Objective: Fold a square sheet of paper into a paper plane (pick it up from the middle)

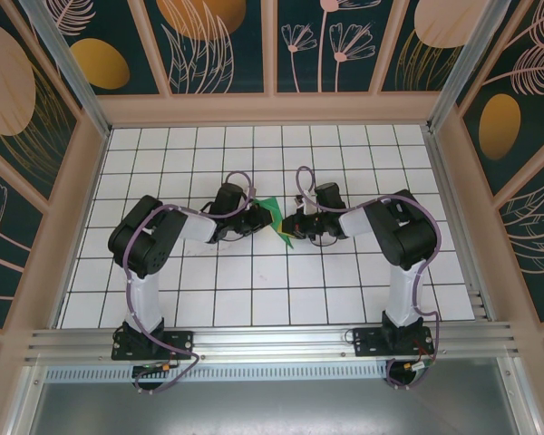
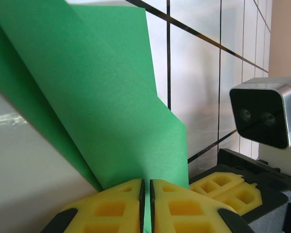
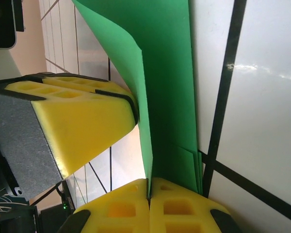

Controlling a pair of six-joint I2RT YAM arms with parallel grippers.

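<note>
Left fingers (image 2: pixel 111 208) are pinched narrow on the green paper (image 1: pixel 271 211); a thin green strip shows in the slit between the yellow pads. Right fingers (image 3: pixel 179 208) are likewise closed on it, gripping a lower edge where several stacked layers show just to the side. So the paper is held from both sides at once, resting on the table (image 1: pixel 254 290) in the gap between the two pairs of fingers. From the left fingers it rises straight ahead as a creased, sloping panel. From the right fingers it rises ahead as a curved wall, with the left arm's yellow pad just beside its face. In the overhead view the paper's long axis seems to run across the line joining the two pairs of fingers, one tip pointing toward the arm bases. Neither arm is nearer, since both are touching it. The left arm (image 1: pixel 150 240) and right arm (image 1: pixel 399 231) reach inward and nearly meet. The tight spot is between the fingers themselves. Outward from them lie open tiles on every side, with the enclosure walls well apart. Judgement: any further crease depends on one grip yielding without tearing.
</note>
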